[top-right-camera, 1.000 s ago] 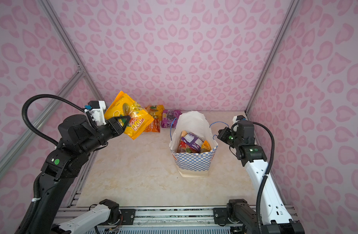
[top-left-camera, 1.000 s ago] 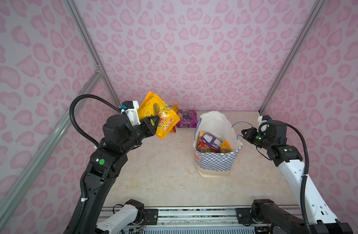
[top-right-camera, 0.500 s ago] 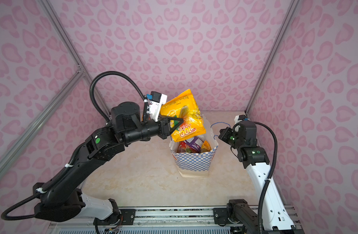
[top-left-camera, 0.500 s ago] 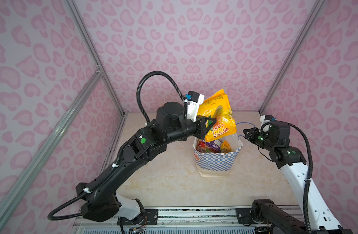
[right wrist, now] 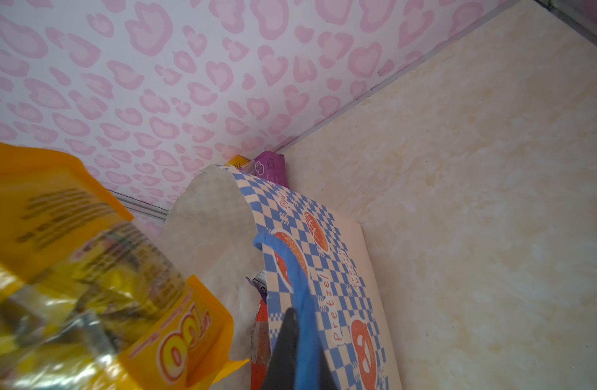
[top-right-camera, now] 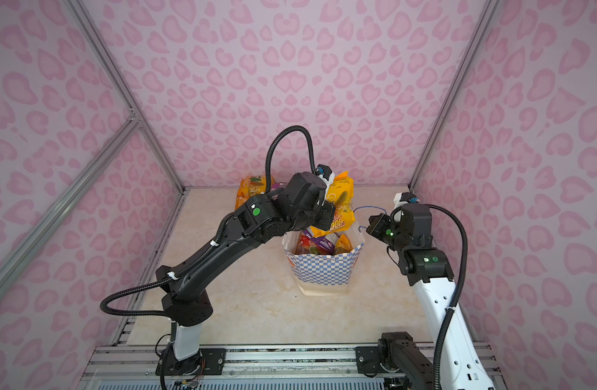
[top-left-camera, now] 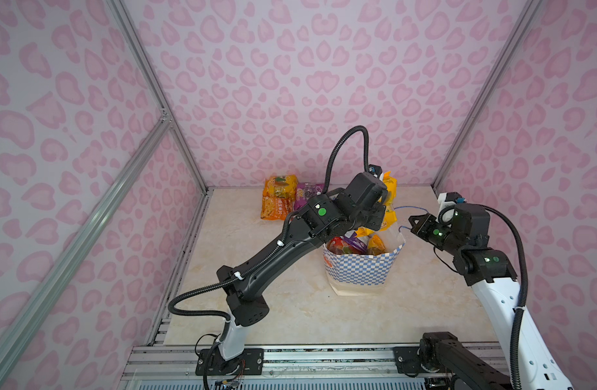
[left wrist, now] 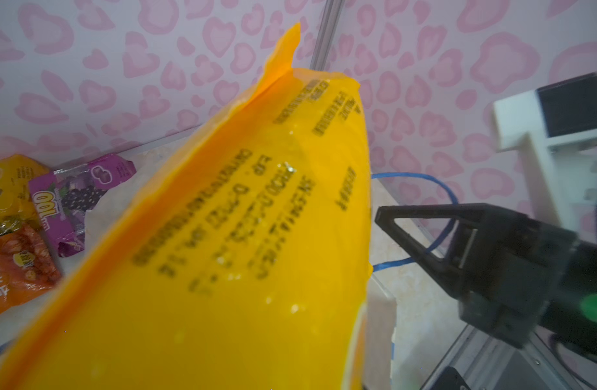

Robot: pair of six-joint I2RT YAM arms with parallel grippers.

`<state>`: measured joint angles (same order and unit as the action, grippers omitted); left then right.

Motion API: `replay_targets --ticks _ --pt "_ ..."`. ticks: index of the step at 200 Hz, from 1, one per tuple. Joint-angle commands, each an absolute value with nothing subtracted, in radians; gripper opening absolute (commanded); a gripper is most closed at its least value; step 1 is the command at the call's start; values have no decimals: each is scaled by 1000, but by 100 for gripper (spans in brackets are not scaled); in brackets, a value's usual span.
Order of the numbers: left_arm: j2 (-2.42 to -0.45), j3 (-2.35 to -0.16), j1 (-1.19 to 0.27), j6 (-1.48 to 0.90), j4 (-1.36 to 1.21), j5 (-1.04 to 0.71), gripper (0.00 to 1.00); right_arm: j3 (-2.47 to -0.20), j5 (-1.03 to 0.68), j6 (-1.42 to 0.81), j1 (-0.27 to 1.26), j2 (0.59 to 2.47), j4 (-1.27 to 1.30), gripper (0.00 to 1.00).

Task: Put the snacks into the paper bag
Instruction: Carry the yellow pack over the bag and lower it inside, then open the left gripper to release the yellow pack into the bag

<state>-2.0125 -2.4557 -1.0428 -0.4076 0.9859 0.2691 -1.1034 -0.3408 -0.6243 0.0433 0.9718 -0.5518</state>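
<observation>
1. The left gripper (top-right-camera: 329, 216) is clamped on the big yellow packet (left wrist: 239, 236). The packet hangs tilted just above the mouth of the paper bag (top-left-camera: 358, 270), with its lower corner dipping toward the opening. If it is let go from here, I reckon it could catch the rim and slide off onto the table (top-left-camera: 307, 314).
2. The bag already holds several packets (top-left-camera: 344, 243) near its top, so this one may sit proud or spill back out.
3. The right gripper (top-left-camera: 417, 224) is closed tight on the blue cord handle (left wrist: 408, 175), holding the mouth open. A shove from the packet against that thin cord could tip the bag or tear the handle.
4. The two grippers are near each other, so a bump looks possible.
5. The left gripper's fingertips are hidden behind the packet and wrist. The bag's far rim is behind the arm, and I can't see how much room is left inside. An orange packet (top-left-camera: 278, 197) and a purple packet (top-left-camera: 305, 199) wait by the back wall, partly covered. I can't tell whether more lie behind them.
</observation>
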Motion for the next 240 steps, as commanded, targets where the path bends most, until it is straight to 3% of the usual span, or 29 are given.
replay_targets --ticks 1,105,178,189,216,240 --pt "-2047 -2474 -1027 -407 947 322 8 -1100 -345 -614 43 968 -557 0" --pt "-2228 -2465 -989 -484 962 229 5 -1087 -354 -619 44 958 -554 0" --pt "-2230 -2289 -997 -542 966 188 4 -1092 -357 -622 44 956 -551 0" --pt "-2240 -2285 -997 -540 971 184 8 -1089 -357 -622 46 957 -548 0" --pt "-2261 -2289 -997 -541 974 177 42 -1083 -362 -630 51 959 -542 0" --pt "-2239 -2294 -996 -541 942 130 60 -1080 -352 -623 53 953 -548 0"
